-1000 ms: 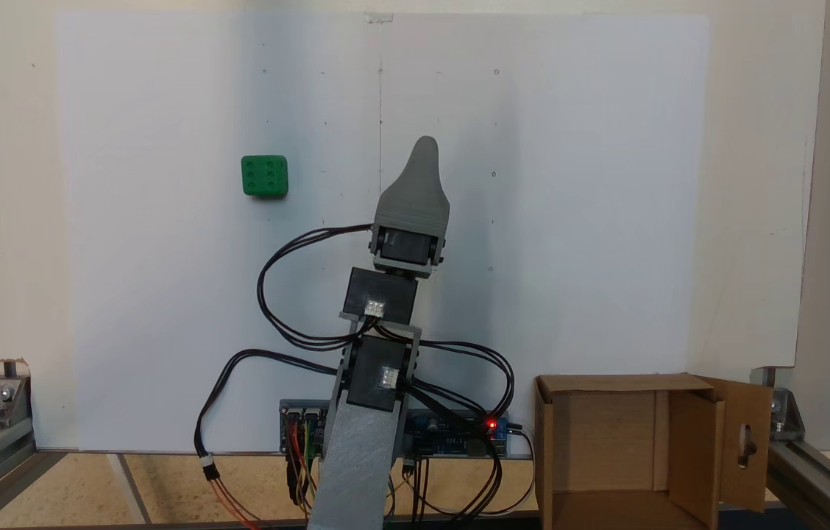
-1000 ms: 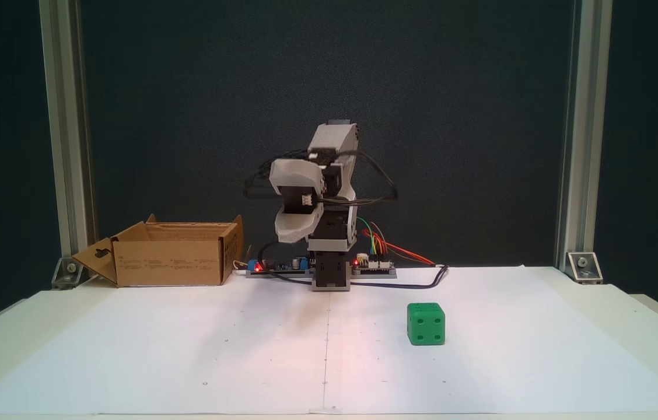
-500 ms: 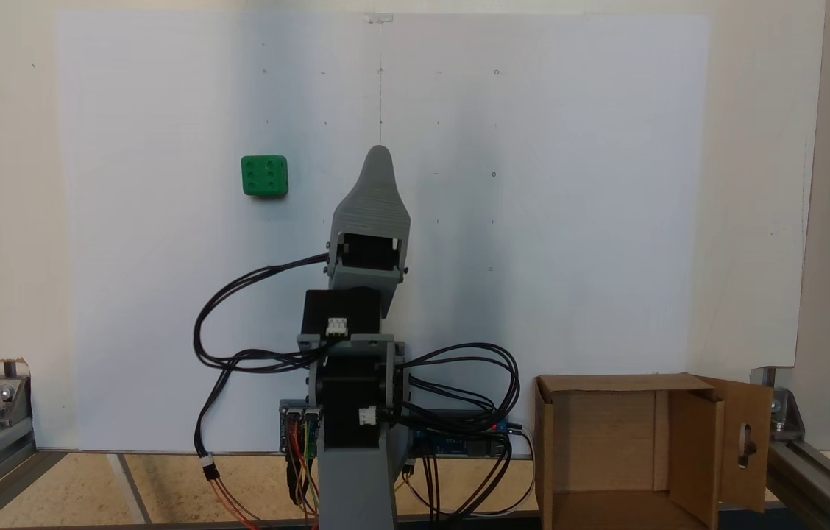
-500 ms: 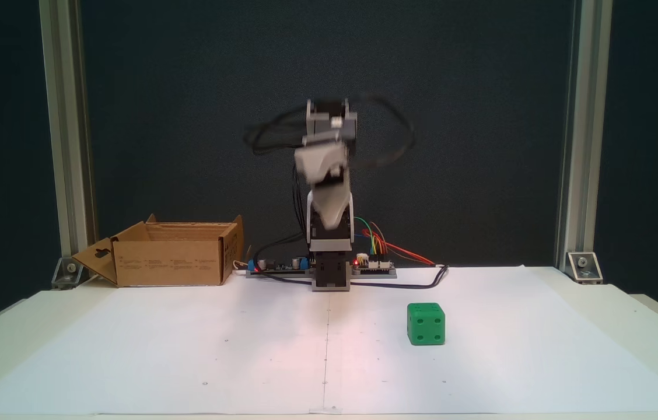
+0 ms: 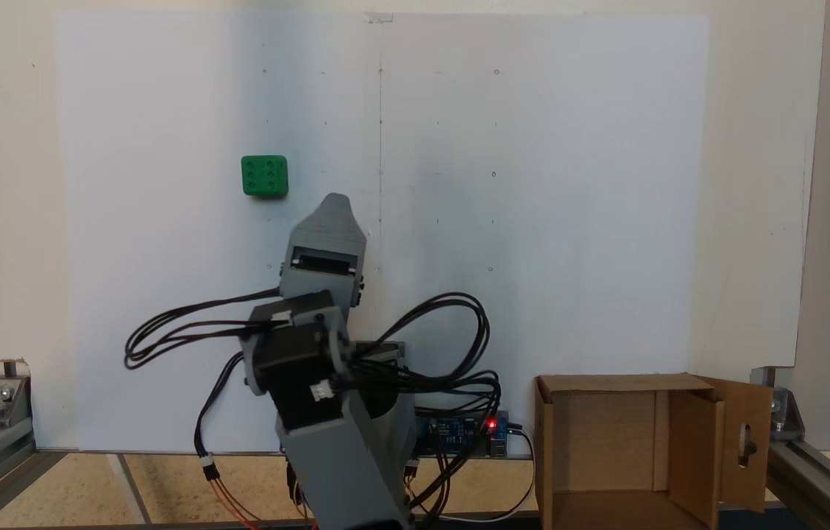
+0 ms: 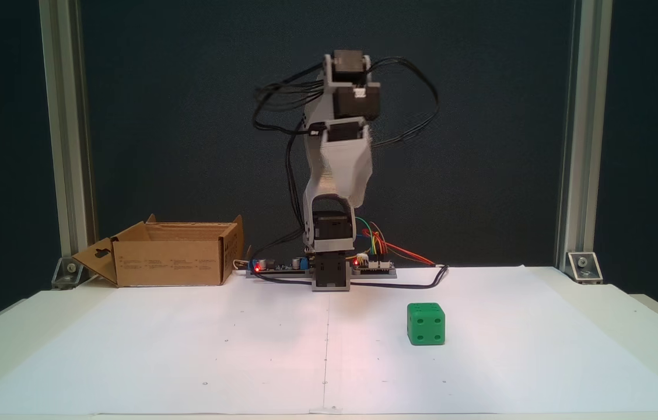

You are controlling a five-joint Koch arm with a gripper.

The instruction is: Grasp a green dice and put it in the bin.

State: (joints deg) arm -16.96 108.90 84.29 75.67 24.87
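The green dice [image 5: 265, 176] sits on the white paper, six pips up in a fixed view. In another fixed view the green dice [image 6: 426, 324] lies in front of and to the right of the arm base. My gripper [image 5: 336, 200] points down, short of it and to its right; a single grey tip shows there. In the front-facing view the gripper [image 6: 347, 197] hangs high above the table, pointing down, and its jaws cannot be told apart. Nothing is seen in it. The bin [image 5: 687, 442], a brown cardboard box with an open slotted flap, stands beside the base; bin [image 6: 171, 262] at the left.
Circuit boards [image 6: 282, 266] and loose black cables [image 5: 179, 335] surround the arm base [image 6: 329, 274]. Aluminium frame posts [image 6: 66, 134] and corner brackets [image 6: 583, 265] stand at the table's back corners. The white paper [image 5: 569, 184] covers most of the table.
The arm has swung from the bin side toward the dice and risen, the elbow now high. The gripper tip has drawn back nearer the base. Dice and bin have not moved.
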